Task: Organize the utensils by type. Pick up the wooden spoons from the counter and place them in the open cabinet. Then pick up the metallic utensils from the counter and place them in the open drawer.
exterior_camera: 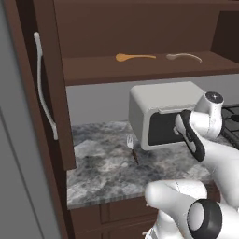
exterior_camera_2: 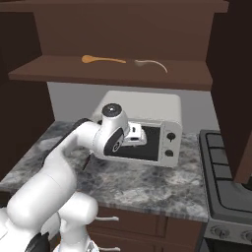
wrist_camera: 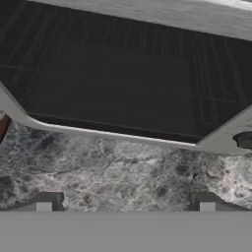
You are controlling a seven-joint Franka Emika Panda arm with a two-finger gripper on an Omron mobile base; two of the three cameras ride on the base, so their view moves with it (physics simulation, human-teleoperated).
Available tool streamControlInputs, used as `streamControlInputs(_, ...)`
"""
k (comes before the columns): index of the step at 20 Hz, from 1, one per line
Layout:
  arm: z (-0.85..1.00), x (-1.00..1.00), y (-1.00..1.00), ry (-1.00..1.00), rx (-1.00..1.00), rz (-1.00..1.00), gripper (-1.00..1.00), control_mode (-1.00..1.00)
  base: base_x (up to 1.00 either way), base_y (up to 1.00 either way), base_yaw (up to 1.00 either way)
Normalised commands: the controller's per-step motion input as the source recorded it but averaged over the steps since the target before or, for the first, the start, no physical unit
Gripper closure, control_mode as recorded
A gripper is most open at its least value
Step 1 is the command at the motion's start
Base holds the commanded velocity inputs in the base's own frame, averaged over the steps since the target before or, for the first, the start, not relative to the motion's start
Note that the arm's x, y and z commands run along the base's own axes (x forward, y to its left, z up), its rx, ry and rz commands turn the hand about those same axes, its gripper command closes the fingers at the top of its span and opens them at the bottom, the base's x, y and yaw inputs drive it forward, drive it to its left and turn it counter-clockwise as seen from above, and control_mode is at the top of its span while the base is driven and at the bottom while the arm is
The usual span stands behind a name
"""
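Left base view: both wooden spoons on the cabinet shelf point(exterior_camera: 140, 70). Orange-tan spoon point(exterior_camera: 134, 57) toward the left, bowl end pointing left; paler beige spoon point(exterior_camera: 184, 57) to its right, well apart, curved handle trailing right. Same pair in the right base view, orange-tan point(exterior_camera_2: 102, 60) left, beige point(exterior_camera_2: 151, 64) right. Cabinet door point(exterior_camera: 51, 84) swung open at left, pale curved handle point(exterior_camera: 44, 86) on it.

Fork point(exterior_camera: 132, 148) flat on the grey marbled worktop point(exterior_camera: 102, 172), just left of the white microwave point(exterior_camera: 163, 112), silver tines pointing to the back wall, dark reddish-brown handle toward the front edge. Sliver of reddish-brown at the left edge of the hand view point(wrist_camera: 4, 125), likely that handle; can't confirm.

Claw point(wrist_camera: 125, 202) open wide, empty. Two dark fingertips point(wrist_camera: 43, 202) standing apart over bare marbled worktop, close in front of the microwave's dark door glass point(wrist_camera: 123, 78). Right base view: hand low against the microwave front, wrist point(exterior_camera_2: 113, 130) bent down over the worktop.

Black stovetop point(exterior_camera_2: 229, 172) right of the microwave. Dark brown drawer fronts point(exterior_camera_2: 147, 226) under the worktop edge, silver handles visible.
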Motion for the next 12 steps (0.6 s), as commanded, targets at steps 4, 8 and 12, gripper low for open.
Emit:
streamControlInputs(4, -0.36, -0.16, 0.79, 0.0, 0.0, -0.31, -1.0, -1.0, 0.0, 0.0, 0.0)
streamControlInputs(8, -0.31, -0.03, 0.69, 0.01, 0.04, -0.28, -1.0, -1.0, 0.0, 0.0, 0.0)
streamControlInputs(12, -0.33, 0.07, 0.64, 0.07, 0.01, -0.06, -1.0, -1.0, 0.0, 0.0, 0.0)
